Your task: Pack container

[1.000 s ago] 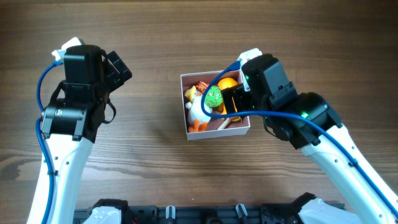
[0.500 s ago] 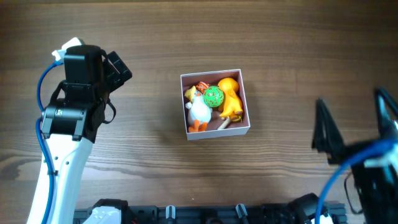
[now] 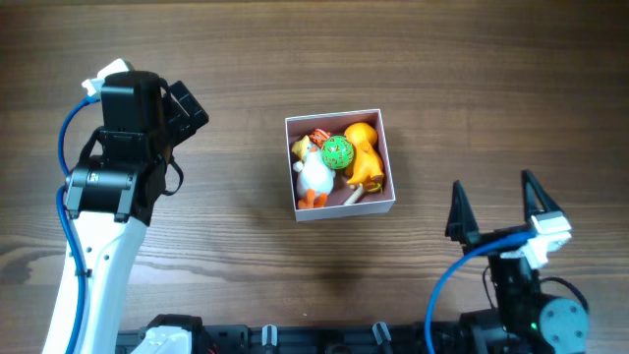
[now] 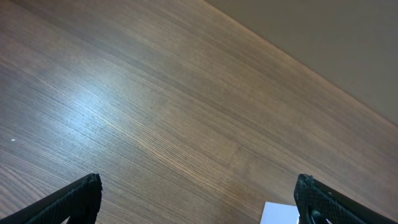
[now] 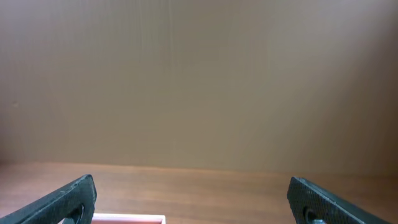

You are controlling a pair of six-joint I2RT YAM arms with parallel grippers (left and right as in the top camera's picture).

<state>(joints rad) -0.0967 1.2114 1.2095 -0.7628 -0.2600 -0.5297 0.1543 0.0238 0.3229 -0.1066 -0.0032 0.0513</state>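
Closest to the base, the right gripper (image 3: 491, 187) hung high at the table's near edge with its jaws spread wide and nothing between them. Its wrist camera looked mostly at a plain wall beyond the wood. Only a strip of the container's rim showed at the bottom of that view.

The container (image 3: 344, 209) sat around mid-table, well apart from both arms. Inside it lay a white chicken toy (image 3: 314, 175), a green ball (image 3: 337, 152), an orange duck (image 3: 364, 147) and a small red-striped piece (image 3: 319, 136), packed close together. No loose toy showed on the table (image 3: 246, 59), so the packing looked finished or nearly so. Any next move would likely be a check for leftovers, or simply parking the arms.

The box's thin white walls were the only edges to mind, and a reach from either side would have to clear them from above. Bare wood lay open all around it.

Farther out on the left, the left gripper (image 3: 189, 106) hung over empty table, also wide apart and holding nothing.
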